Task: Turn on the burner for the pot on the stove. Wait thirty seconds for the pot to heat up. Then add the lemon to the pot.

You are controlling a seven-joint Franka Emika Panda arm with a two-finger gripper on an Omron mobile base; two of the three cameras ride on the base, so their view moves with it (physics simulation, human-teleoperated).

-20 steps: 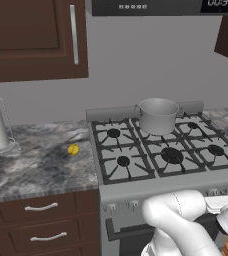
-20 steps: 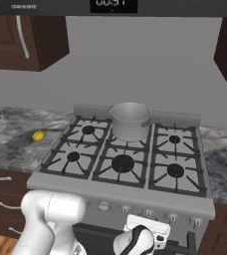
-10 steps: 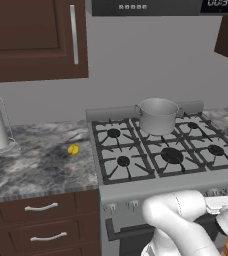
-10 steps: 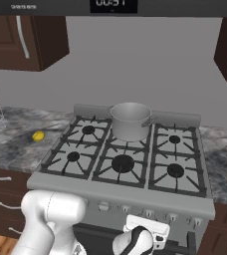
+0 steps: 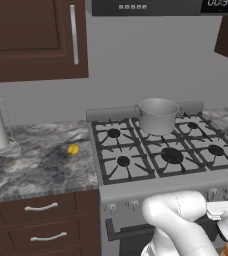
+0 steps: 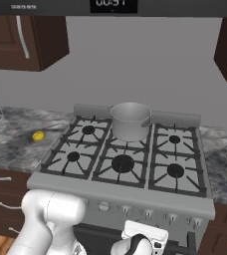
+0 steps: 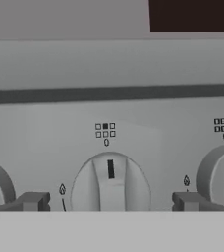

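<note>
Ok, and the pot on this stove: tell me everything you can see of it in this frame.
The pot is a plain silver-grey metal cylinder with a thin rim and small side handles, standing upright with no lid. It rests on the black grate over the middle rear burner of the stove, close to the raised back panel. What it holds cannot be made out. No flame is visible under it. Nothing but the grate touches it: the lemon lies apart on the marble counter to the stove's left.

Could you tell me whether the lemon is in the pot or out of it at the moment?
Out. The lemon lies on the marbled counter left of the stove, apart from the pot on a rear grate.
</note>
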